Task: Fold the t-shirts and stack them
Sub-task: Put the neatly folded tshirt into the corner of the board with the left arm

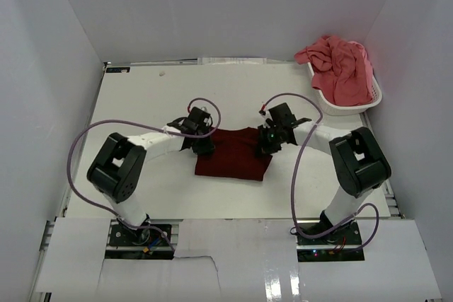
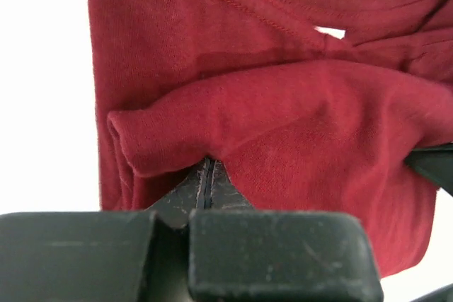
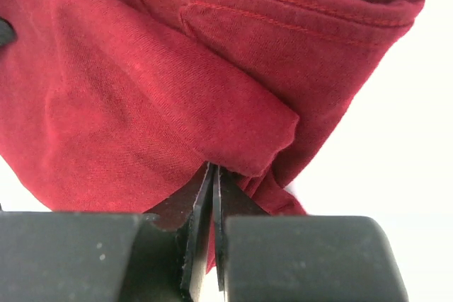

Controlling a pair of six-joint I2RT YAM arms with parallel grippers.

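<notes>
The dark maroon t-shirt lies partly folded in the middle of the table between both arms. My left gripper is shut on a fold at its left edge; the left wrist view shows the maroon cloth bunched over the closed tips. My right gripper is shut on a fold at its right edge; the right wrist view shows the cloth draped over the closed tips. The coral pink t-shirt lies crumpled in the basket at the back right.
The white plastic basket stands at the table's back right corner. White walls enclose the table on three sides. Purple cables loop off both arms.
</notes>
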